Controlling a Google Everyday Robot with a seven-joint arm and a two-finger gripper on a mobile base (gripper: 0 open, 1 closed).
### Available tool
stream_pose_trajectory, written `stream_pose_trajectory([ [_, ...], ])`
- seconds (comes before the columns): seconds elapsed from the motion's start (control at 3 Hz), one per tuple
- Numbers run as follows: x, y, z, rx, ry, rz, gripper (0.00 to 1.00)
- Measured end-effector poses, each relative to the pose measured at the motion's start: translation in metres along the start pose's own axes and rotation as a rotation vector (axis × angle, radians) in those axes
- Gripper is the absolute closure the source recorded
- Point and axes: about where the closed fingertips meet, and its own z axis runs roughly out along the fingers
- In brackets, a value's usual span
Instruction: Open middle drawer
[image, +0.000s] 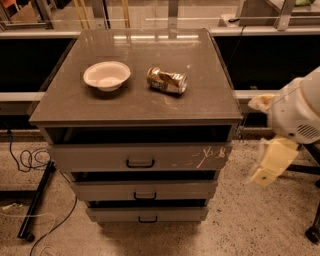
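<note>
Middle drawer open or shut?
Shut: the middle drawer front does not stick out past the top drawer, and no interior shows. The gripper hangs off to the right, clear of it.

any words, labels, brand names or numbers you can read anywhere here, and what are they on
No text here can be read.
Crushed can on the cabinet top: brown and gold print, too blurred to read.
Top drawer: white marks at its right end are scratches, not letters.
Middle drawer: plain front, no label.
Bowl: plain white.
Gripper, hanging to the right of the cabinet beside the drawers: no marking visible.
</note>
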Motion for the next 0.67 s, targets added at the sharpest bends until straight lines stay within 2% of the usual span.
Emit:
stream_pose_trajectory([
  [0.67, -0.017, 0.027, 0.074, -0.072, -0.06, 0.065, 0.0],
])
